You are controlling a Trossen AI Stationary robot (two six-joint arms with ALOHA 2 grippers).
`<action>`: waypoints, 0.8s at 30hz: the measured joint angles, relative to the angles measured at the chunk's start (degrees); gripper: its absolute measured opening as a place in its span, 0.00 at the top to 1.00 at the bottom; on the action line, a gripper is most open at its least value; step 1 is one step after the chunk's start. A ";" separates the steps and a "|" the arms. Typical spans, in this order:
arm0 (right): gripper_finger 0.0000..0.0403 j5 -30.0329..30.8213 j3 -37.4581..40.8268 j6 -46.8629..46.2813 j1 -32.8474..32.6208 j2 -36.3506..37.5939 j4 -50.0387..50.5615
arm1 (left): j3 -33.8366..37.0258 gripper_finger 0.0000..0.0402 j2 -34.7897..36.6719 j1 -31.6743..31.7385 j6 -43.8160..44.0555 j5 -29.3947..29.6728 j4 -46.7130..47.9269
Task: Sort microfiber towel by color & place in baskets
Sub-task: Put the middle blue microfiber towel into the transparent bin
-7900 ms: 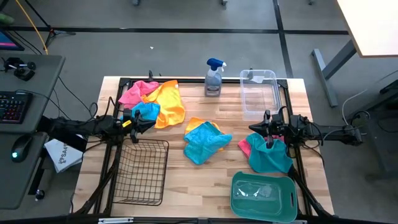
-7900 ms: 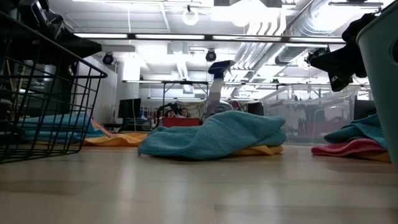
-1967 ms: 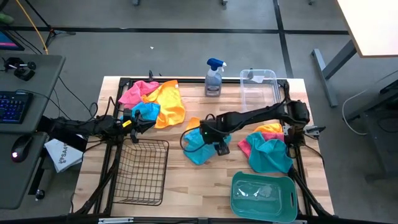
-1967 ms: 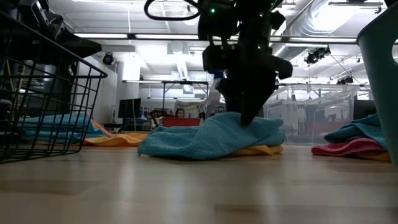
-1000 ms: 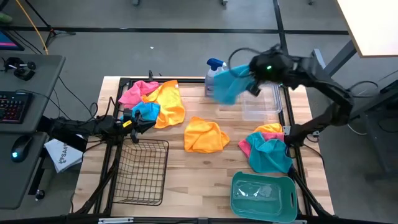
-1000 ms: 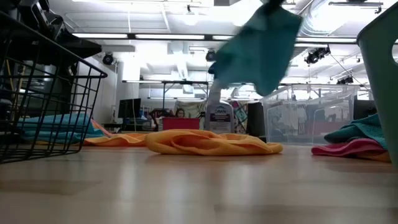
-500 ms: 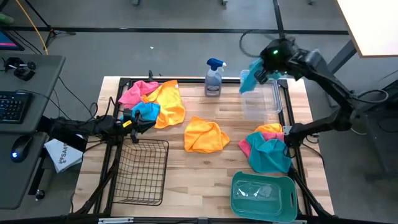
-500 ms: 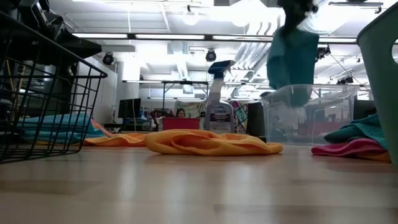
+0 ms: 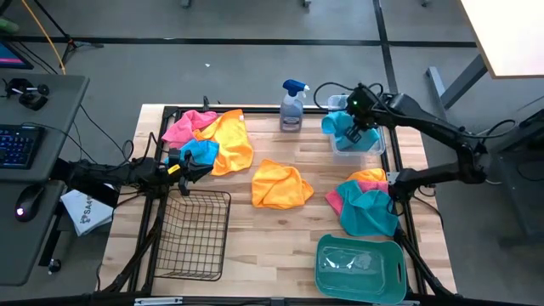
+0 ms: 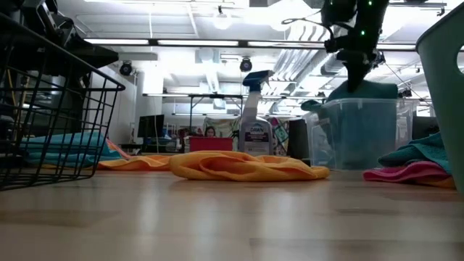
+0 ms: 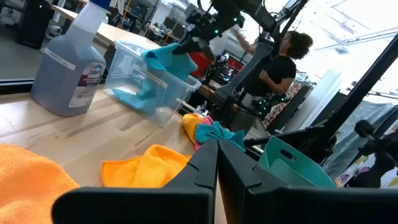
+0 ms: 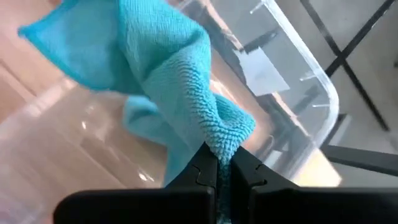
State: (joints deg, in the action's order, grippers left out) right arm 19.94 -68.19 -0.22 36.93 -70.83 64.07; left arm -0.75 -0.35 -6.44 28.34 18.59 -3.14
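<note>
My right gripper [image 9: 360, 126] hangs over the clear tub [image 9: 374, 143] at the table's far right and is shut on a turquoise towel [image 9: 347, 134]. My left gripper [image 9: 201, 167] waits shut near the left edge, beside a pile of pink [image 9: 189, 124], orange [image 9: 229, 140] and turquoise [image 9: 202, 153] towels. One orange towel [image 9: 282, 184] lies flat mid-table. A second pile of orange [image 9: 367, 177], pink [image 9: 333, 201] and turquoise [image 9: 370, 212] towels sits at the right. The black wire basket [image 9: 194, 234] and the teal basket [image 9: 360, 269] stand at the near edge. My right gripper pinches a bunched fold of the turquoise towel [image 12: 227, 140] between its two fingers, coming from above and pointing down. The towel's lower part lies inside the clear tub [image 10: 362, 134]. One corner [image 9: 328, 126] drapes over the tub's left rim.
A grey spray bottle with a blue trigger [image 9: 292, 106] stands at the far edge, just left of the tub. Bare wood shows between the middle orange towel and the two near baskets. A person [image 11: 280, 62] stands beyond the table's right side.
My right gripper, still shut on the turquoise towel, has carried it from high near the spray bottle toward the table's right, over the clear tub, then come down. The towel hung free below the fingers then; now most of it lies in the tub.
</note>
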 joint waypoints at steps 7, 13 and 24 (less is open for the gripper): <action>1.00 -0.57 1.03 -12.59 6.92 2.74 -2.87 | 0.00 1.00 0.00 0.00 0.00 0.00 -0.01; 1.00 -0.20 1.01 -20.49 13.59 8.17 -5.70 | 0.00 1.00 0.01 0.00 0.00 0.00 -0.02; 1.00 1.38 1.01 -22.71 12.71 8.54 -8.93 | 0.00 1.00 0.01 0.00 0.00 0.01 0.01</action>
State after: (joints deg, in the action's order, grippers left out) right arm 21.32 -67.18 -22.93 49.64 -62.29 55.15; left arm -0.75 -0.34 -6.44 28.34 18.60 -3.14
